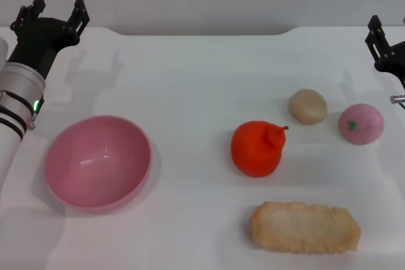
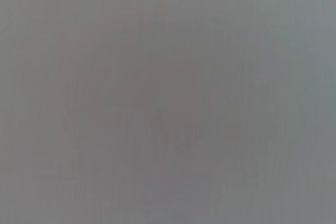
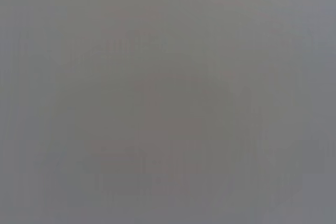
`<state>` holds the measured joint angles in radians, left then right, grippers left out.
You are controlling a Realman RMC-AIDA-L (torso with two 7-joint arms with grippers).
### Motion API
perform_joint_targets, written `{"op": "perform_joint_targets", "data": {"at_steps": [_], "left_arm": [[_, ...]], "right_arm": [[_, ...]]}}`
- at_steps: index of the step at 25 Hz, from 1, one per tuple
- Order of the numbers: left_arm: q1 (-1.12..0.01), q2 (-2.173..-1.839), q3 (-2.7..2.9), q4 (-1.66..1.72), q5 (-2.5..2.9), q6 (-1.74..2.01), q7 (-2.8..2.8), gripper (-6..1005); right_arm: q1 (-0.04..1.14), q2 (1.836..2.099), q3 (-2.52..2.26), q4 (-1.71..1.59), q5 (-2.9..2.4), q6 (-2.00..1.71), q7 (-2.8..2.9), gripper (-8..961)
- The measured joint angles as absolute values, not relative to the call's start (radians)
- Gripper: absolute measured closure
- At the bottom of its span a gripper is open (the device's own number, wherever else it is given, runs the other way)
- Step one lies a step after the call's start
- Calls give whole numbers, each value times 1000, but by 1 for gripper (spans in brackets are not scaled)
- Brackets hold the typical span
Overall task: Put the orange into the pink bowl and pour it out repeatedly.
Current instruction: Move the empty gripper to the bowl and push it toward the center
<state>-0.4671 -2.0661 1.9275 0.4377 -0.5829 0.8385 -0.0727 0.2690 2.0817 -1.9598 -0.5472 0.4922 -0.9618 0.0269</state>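
The orange (image 1: 256, 148) lies on the white table right of centre, its small stem pointing right. The pink bowl (image 1: 97, 160) stands upright and empty at the left, well apart from the fruit. My left gripper (image 1: 56, 12) hovers at the far left corner behind the bowl, fingers spread open and holding nothing. At the far right edge my right gripper (image 1: 378, 35) shows only in part. Both wrist views give plain grey and show no object.
A beige round lump (image 1: 308, 106) and a small pink ball with a green mark (image 1: 361, 124) sit right of the orange. A rectangular breaded cutlet (image 1: 304, 227) lies near the front edge. The table's far edge runs behind both grippers.
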Motion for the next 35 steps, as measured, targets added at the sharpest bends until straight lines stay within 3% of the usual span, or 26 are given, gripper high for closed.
{"op": "perform_joint_targets", "data": {"at_steps": [9,14,15,19,22,24,25,26,27,32,33,35], "left_arm": [[-470,-2065,1928,445,-586,828,-75,230],[-453,-2047,1925,568,-571,685,-72,230],[-397,-2006,1875,825,-506,405,-61,231],[-341,-1989,1755,1165,-384,31,-46,231],[-321,-2013,1659,1368,-333,-271,23,231],[-321,-2013,1659,1368,-333,-271,23,231],[-323,-2049,1566,1529,-323,-576,115,232],[-329,-2054,1542,1570,-323,-684,134,232],[-343,-2056,1518,1622,-323,-839,149,232],[-350,-2054,1510,1648,-322,-915,150,232],[-346,-2056,1505,1764,-294,-1186,146,232],[-341,-2058,1506,1805,-266,-1278,128,233]], "right_arm": [[277,2081,-1962,-549,492,-957,26,330],[279,2079,-1961,-551,493,-954,26,332],[279,2079,-1961,-552,493,-954,26,332],[277,2078,-1963,-554,493,-953,27,333],[273,2078,-1963,-554,493,-953,30,334],[271,2078,-1963,-555,493,-953,30,335],[269,2078,-1963,-555,492,-954,30,335],[268,2078,-1963,-556,492,-954,30,335],[268,2078,-1963,-557,492,-954,29,336],[267,2076,-1963,-561,492,-952,30,337],[268,2076,-1963,-561,491,-952,29,338],[270,2075,-1963,-561,491,-951,29,338]]}}
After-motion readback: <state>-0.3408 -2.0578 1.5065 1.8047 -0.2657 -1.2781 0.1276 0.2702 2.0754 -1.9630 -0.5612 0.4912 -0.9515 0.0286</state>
